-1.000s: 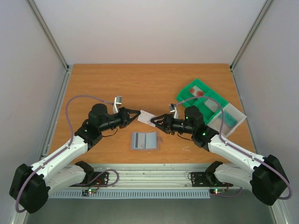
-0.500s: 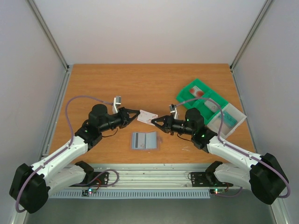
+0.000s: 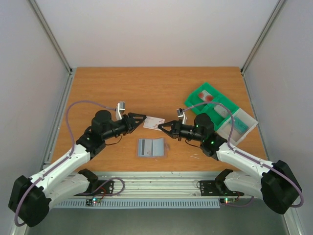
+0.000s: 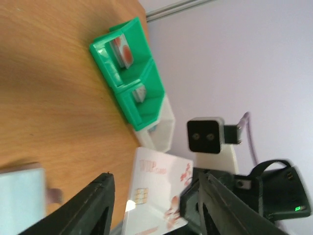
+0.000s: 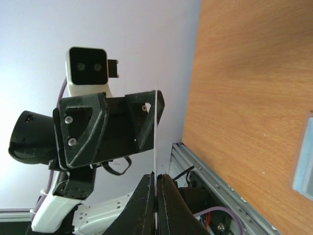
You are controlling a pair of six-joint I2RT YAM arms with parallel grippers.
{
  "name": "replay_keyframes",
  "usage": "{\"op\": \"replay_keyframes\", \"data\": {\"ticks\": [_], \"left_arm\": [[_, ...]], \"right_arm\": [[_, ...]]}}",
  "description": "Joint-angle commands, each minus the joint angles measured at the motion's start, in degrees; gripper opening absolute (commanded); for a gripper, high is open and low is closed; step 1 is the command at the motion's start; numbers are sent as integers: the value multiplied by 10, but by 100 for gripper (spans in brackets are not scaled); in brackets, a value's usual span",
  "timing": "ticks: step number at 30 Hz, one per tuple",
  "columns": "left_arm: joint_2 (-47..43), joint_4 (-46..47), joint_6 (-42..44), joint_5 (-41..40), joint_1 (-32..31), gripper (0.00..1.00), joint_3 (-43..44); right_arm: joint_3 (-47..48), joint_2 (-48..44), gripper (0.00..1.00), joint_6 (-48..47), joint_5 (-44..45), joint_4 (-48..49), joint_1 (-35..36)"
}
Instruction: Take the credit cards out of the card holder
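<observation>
A white credit card (image 3: 153, 123) with red print and a chip hangs in the air between my two grippers. My right gripper (image 3: 163, 126) is shut on its right edge. In the right wrist view the card (image 5: 155, 132) is edge-on, pinched at my right gripper (image 5: 156, 177). My left gripper (image 3: 139, 119) is open, its fingers standing on either side of the card (image 4: 156, 191) without touching it. The card holder (image 3: 151, 147) lies spread open on the table below, grey-blue inside up. A corner of the holder (image 4: 19, 196) shows in the left wrist view.
A green compartmented tray (image 3: 215, 105) with cards in its slots sits at the right rear, joined to a white bin (image 3: 243, 125). In the left wrist view the tray (image 4: 127, 83) is behind the card. Metal rails border the table (image 3: 122, 88).
My left gripper has opened and let go of the card, drawing back a little to the left. My right gripper has shut on the card's other edge.
</observation>
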Motion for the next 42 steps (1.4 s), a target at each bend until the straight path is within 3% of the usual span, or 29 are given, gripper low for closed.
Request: {"op": "replay_keyframes", "data": {"ticks": [1, 8, 20, 32, 42], "left_arm": [[-15, -55, 45, -18, -1, 58, 21], [-20, -157, 93, -36, 0, 99, 40], [1, -335, 211, -67, 0, 99, 102], [-20, -377, 264, -68, 1, 99, 103], [-11, -381, 272, -61, 1, 99, 108]], "right_arm": [[13, -10, 1, -45, 10, -50, -11], [48, -37, 1, -117, 33, -194, -43], [156, 0, 1, -264, 35, -415, -218], [281, 73, 1, -396, 120, -653, -425], [339, 141, 1, -420, 217, -668, -489]]}}
